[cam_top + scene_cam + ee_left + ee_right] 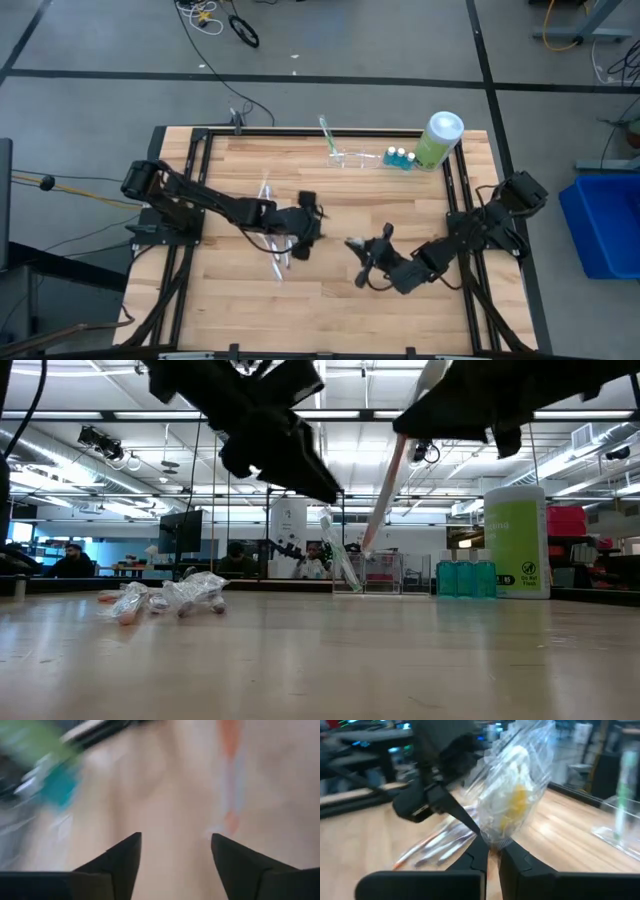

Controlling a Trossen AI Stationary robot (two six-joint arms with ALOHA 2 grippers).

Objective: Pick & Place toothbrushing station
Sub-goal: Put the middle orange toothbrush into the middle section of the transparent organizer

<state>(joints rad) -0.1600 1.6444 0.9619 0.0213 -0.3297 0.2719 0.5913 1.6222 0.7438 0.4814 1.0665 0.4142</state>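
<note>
While the left end effector [172,855] gapes, the right end effector [492,851] pinches a blurred wrapped toothbrush [517,805].

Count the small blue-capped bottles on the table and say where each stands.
3. The blue-capped bottles stand in a tight row at the table's far edge, between the clear rack and the big green bottle. Another could be hidden behind them.

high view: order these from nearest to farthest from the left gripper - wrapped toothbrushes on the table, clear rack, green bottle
Measured from the left gripper, which is open near mid-table:
1. Wrapped toothbrushes, lying right beside it on the wood.
2. Clear rack, at the table's far edge with a toothbrush standing in it.
3. Green bottle, at the far right corner, beyond the rack.
</note>
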